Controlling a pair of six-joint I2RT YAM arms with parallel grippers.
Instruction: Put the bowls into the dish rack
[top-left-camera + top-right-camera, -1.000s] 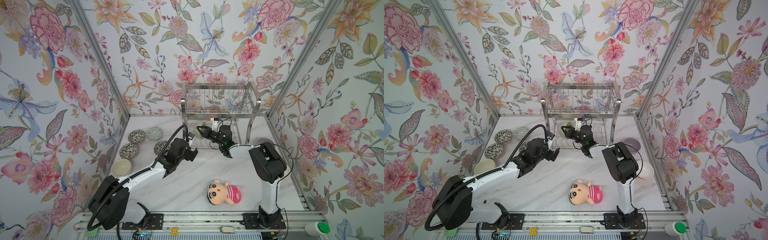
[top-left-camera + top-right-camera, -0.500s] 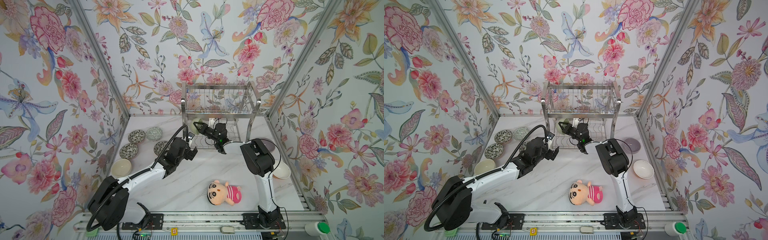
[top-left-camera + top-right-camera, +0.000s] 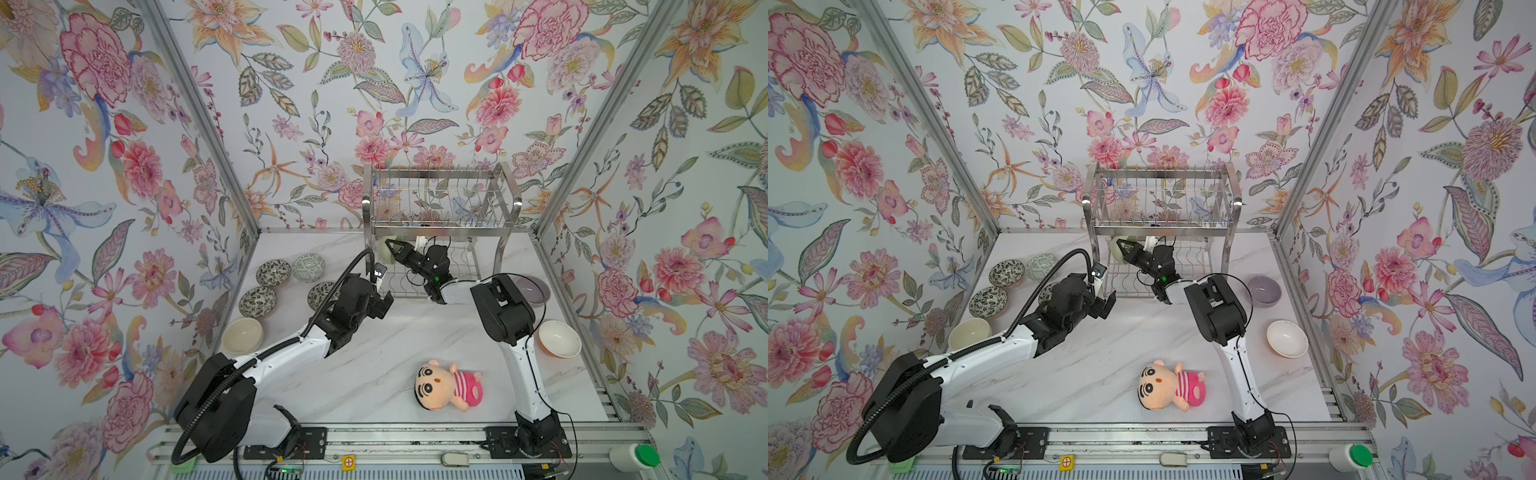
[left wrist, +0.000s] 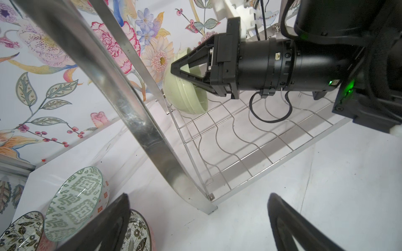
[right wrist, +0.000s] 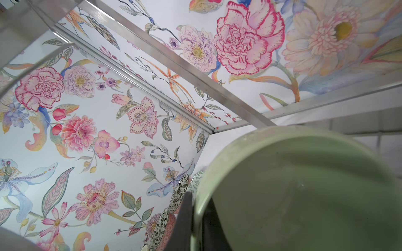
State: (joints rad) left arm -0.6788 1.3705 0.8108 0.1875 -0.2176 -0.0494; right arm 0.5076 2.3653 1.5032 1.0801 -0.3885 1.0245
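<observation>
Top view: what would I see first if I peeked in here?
Probably the big pink and orange flowers covering all the walls. Next, the doll in a pink striped shirt, lying on the white table near the front. At the back, the right gripper is shut on a green bowl, holding it on edge at the left end of the lower shelf of the rack.

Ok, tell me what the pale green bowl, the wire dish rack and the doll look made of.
The pale green round bowl: likely glazed ceramic; smooth, softly glossy, thick rim. The two-tier wire dish rack: polished metal, probably stainless steel; mirror-like flat legs, thin bright wires. The plush doll in a pink striped shirt: soft stuffed fabric, matte and fuzzy-looking.
</observation>
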